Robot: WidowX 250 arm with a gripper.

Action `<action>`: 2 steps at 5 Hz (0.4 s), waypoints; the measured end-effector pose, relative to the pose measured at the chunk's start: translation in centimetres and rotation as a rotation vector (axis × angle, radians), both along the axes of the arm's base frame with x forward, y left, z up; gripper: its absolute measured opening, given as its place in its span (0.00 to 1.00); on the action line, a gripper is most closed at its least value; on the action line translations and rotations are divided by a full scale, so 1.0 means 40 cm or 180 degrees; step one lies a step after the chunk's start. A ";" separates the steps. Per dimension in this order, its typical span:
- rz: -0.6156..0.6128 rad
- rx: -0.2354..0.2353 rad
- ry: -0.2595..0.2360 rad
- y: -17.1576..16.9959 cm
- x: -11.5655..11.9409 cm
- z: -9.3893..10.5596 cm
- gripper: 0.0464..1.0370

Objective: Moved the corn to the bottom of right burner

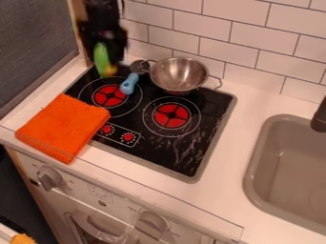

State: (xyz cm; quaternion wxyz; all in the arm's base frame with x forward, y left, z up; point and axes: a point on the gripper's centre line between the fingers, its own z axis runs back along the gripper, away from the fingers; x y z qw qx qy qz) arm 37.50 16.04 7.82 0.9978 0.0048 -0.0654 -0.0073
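Camera view: tool (106,53) partly open w/ corn (101,61) gripped, nr stove (213,107) rear.

Robot arm (102,15): black nearly all over, with faint greyish sheen near top edge of view. Upper part broad and blocky, outline uneven, somewhat stepped. Thin dark strand along right side near top, possibly cable; too blurred to be sure. Gripper (116,49): same black, dark bulky body. Small reddish and pale patches around its upper part; markings or reflections, cannot tell which. Screws and seams too blurred to make out.
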 end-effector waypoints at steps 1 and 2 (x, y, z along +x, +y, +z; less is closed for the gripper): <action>-0.0300 -0.0068 -0.0343 -0.065 -0.086 0.120 0.65; -0.0684 -0.0226 -0.0162 -0.168 -0.178 0.082 0.65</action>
